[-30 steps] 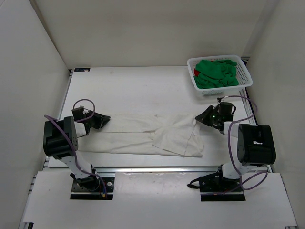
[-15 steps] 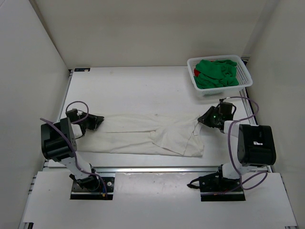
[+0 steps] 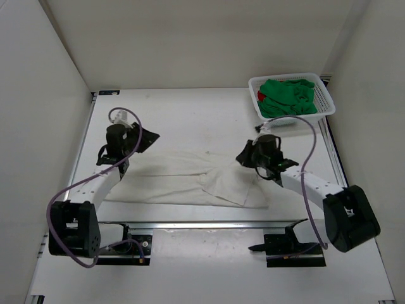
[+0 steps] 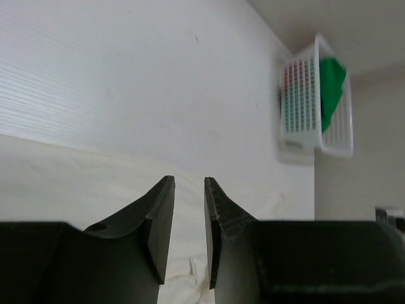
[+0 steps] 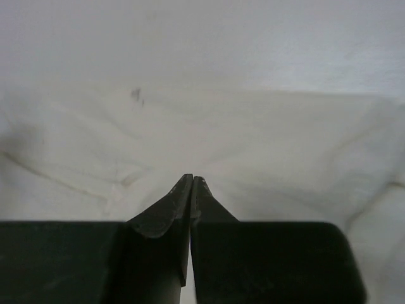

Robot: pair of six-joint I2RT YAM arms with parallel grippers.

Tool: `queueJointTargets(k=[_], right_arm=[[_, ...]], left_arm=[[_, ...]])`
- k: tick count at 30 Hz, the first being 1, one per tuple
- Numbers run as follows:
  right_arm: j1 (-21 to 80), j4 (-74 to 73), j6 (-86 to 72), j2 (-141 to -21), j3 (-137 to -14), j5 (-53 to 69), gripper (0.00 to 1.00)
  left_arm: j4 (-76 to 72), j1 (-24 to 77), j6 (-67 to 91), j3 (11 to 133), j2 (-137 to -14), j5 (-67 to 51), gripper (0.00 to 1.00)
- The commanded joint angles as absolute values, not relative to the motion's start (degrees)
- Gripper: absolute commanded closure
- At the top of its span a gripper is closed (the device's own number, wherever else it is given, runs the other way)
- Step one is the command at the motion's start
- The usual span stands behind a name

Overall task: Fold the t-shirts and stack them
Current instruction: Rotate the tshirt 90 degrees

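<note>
Left gripper (image 4: pixel 188 183) stands slightly apart at the far-left edge of the cream shirt (image 3: pixel 183 180); right gripper (image 5: pixel 192 179) is closed, empty, over its right half. Spread across the near table (image 3: pixel 190 114), it looks light and limp; we'd pinch hem corners.

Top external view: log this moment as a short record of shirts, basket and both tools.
cream-white cloth t-shirt: laid out on white table, flap folded at right
bright green cloth t-shirt: bunched in white plastic mesh basket, far right
red cloth t-shirt: sliver showing in basket beside the green
left tool: jaws apart, empty, near cream shirt's far-left edge
right tool: shut, over cream shirt's right half
</note>
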State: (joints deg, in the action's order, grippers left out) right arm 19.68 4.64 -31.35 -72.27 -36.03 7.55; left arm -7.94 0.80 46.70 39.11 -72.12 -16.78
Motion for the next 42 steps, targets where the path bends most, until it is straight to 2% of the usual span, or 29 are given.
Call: queueJointTargets(k=[1, 6, 10, 13, 14, 16, 17, 18, 19, 20, 21, 22, 25, 27, 29, 33, 35, 38, 42], right_arm=[[26.7, 2.9, -29.6, -77.9, -35.6, 6.7, 1.00], [30.8, 3.8, -28.4, -91.9, -40.9, 9.0, 1.00], [29.4, 2.9, -27.3, -105.5, -53.1, 13.0, 1.00], [28.5, -2.2, -25.2, -119.0, -70.9, 14.2, 1.00], [28.4, -7.1, -24.8, -122.0, -81.5, 16.0, 1.00], [29.1, -16.3, -24.1, -135.7, -100.3, 17.8, 1.00], [28.9, -19.7, -23.3, -139.7, -116.6, 18.5, 1.00], [28.9, -27.4, -22.9, -149.0, -137.0, 20.8, 1.00], [29.0, -33.9, -23.3, -158.6, -148.4, 21.7, 1.00], [28.6, -32.2, -25.7, -161.3, -159.3, 26.8, 1.00], [27.8, -24.1, -28.5, -153.5, -146.2, 30.6, 1.00], [27.9, -20.3, -28.2, -146.6, -138.6, 29.4, 1.00], [30.3, -23.2, -18.8, -132.7, -131.9, 21.2, 1.00], [30.9, -24.1, -16.7, -125.7, -129.1, 19.7, 1.00], [30.2, -20.7, -16.4, -115.5, -121.1, 19.2, 0.99], [30.8, -7.6, -22.0, -95.9, -89.7, 18.8, 0.98], [33.0, 1.7, -25.7, -90.9, -72.7, 18.3, 0.94], [37.8, 7.5, -28.4, -89.4, -60.8, 18.1, 0.92], [42.7, 15.3, -31.6, -92.8, -55.5, 18.7, 0.88]], left_arm=[[0.0, 7.5, 38.8, 38.8, -70.4, -14.9, 0.64], [4.1, 11.1, 35.9, 35.3, -65.9, -16.4, 0.63], [5.8, 9.9, 34.9, 33.1, -61.8, -17.7, 0.62], [7.6, 9.5, 34.0, 33.7, -59.3, -17.7, 0.61], [9.0, 9.5, 33.5, 34.0, -59.3, -18.1, 0.60], [11.1, 9.0, 33.0, 35.3, -59.8, -19.2, 0.60], [11.4, 9.1, 32.8, 35.5, -60.1, -19.9, 0.59], [12.6, 8.7, 32.5, 35.9, -60.3, -20.4, 0.60], [13.0, 8.8, 32.3, 36.3, -60.5, -21.2, 0.59], [13.8, 8.9, 32.2, 36.3, -60.4, -20.5, 0.59], [14.7, 8.9, 31.8, 36.6, -59.9, -20.5, 0.58], [15.4, 8.9, 31.6, 37.0, -59.5, -20.1, 0.57], [17.3, 8.1, 30.7, 38.0, -59.1, -19.7, 0.55], [18.4, 8.3, 29.0, 39.4, -59.2, -18.6, 0.53], [20.4, 8.9, 28.1, 41.2, -60.0, -17.5, 0.55], [22.1, 11.6, 26.7, 42.1, -59.9, -15.7, 0.62], [21.5, 10.0, 26.5, 41.1, -58.7, -17.0, 0.63], [22.9, 6.4, 25.5, 40.9, -58.3, -20.6, 0.62], [24.2, 7.6, 24.9, 43.1, -59.4, -20.4, 0.61]])
